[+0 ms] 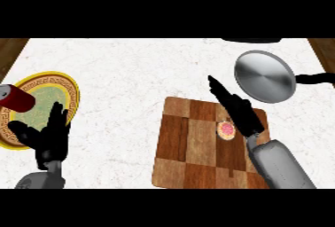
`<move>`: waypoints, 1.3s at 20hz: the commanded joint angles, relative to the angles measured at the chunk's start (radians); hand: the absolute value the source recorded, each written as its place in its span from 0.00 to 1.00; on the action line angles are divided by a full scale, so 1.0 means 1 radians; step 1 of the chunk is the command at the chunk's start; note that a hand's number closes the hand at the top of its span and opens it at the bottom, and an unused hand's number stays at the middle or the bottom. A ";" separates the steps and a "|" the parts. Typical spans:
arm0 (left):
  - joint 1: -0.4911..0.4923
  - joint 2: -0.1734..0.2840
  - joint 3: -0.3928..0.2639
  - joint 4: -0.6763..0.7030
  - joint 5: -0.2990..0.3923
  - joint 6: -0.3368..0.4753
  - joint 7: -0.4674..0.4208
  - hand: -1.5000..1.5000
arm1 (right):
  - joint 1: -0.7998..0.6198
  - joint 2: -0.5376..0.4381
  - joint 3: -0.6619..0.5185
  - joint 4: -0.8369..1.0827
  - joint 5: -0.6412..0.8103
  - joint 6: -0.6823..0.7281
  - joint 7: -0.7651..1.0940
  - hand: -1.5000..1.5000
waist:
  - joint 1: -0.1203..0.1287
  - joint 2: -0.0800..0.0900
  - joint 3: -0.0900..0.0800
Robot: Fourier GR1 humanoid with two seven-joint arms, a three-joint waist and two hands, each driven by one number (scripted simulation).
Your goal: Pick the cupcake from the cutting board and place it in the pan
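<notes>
Pink-topped round cupcake [226,130] on checkered wooden cutting board [189,150], round steel pan [264,76] beyond

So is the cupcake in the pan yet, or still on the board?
Still on the cutting board. The cupcake sits near its middle, beside the open right hand; the pan holds nothing.

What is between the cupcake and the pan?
In the head view, the right robot hand stretches between the cupcake on the cutting board and the pan.
</notes>
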 commanded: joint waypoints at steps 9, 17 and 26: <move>-0.150 0.164 -0.273 -0.142 -0.209 -0.224 0.035 0.50 | -0.078 -0.333 0.007 0.228 0.363 -0.118 0.109 1.00 | -0.028 -0.019 0.036; -0.063 0.192 -0.261 -0.290 -0.258 -0.278 0.099 0.50 | 0.129 -0.194 -0.095 0.131 0.292 -0.222 0.058 0.00 | -0.016 -0.026 0.037; -0.132 0.205 -0.241 -0.269 -0.232 -0.303 0.149 0.50 | -0.163 -0.317 0.082 0.099 0.390 0.161 0.557 0.00 | 0.004 -0.025 0.034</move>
